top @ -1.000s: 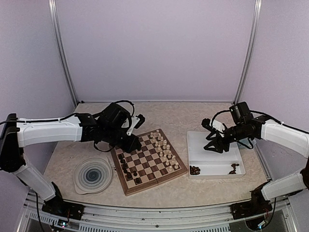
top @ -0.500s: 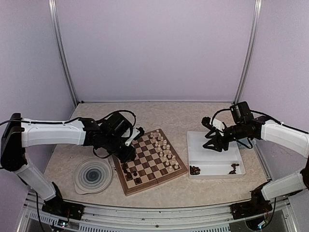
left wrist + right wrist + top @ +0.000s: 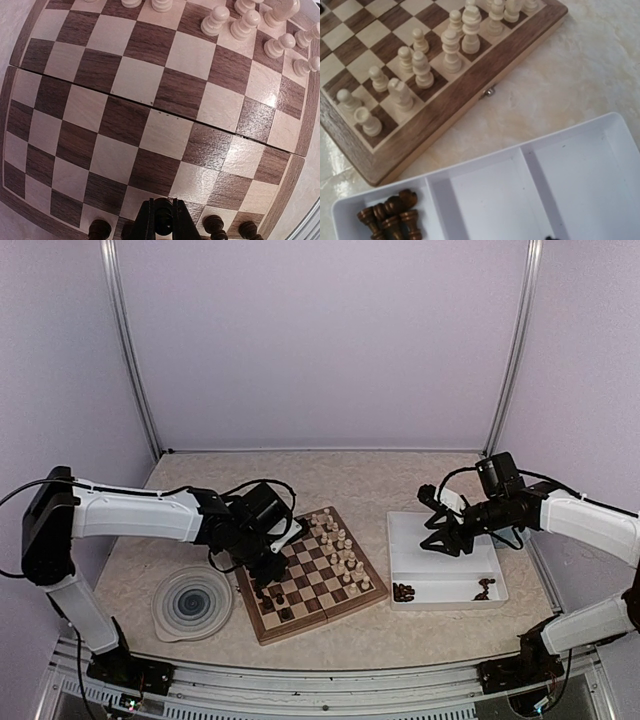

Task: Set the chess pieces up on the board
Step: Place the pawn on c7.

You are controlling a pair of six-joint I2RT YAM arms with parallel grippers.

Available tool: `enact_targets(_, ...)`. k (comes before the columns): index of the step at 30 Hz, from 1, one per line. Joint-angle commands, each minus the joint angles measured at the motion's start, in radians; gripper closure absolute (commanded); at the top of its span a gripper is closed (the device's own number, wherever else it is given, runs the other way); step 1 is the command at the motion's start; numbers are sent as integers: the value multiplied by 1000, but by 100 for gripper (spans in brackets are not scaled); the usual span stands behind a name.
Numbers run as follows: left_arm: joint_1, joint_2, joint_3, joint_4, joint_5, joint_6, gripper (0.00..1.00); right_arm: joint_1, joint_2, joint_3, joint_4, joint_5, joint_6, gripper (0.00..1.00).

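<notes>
The board (image 3: 322, 617) lies at table centre, with pale chess pieces (image 3: 338, 540) along its right side and dark ones (image 3: 270, 596) along its left. My left gripper (image 3: 268, 566) hangs over the board's left part, shut on a dark chess piece (image 3: 163, 220) held upright between its fingers (image 3: 145, 225). In the left wrist view that piece sits just above the edge rows, between other dark pieces (image 3: 215, 226). My right gripper (image 3: 440, 530) hovers over the white tray (image 3: 450, 575), its fingers spread with nothing between them. They stay out of the right wrist view.
The tray (image 3: 490, 195) holds dark pieces at its near left corner (image 3: 403, 591) and near right corner (image 3: 484, 587). A round blue-swirl plate (image 3: 192, 602) lies left of the board. Metal posts and purple walls enclose the table.
My left arm has lowered, bringing its gripper from the board's far left corner down over the left rows. The right arm has not moved.
</notes>
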Motion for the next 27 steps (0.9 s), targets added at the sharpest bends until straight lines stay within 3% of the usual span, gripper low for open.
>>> enact_targets(1,-20,20,23,-39,10,26,96,-10,-4,-11,14,-15,-7,45)
enact_targets(17,-41,47,24,-63,35,40,94,-10,10,-5,12,-21,-9,45)
enact_targets(27,-41,54,40,-83,23,36,78,-10,3,-7,11,-16,-8,45)
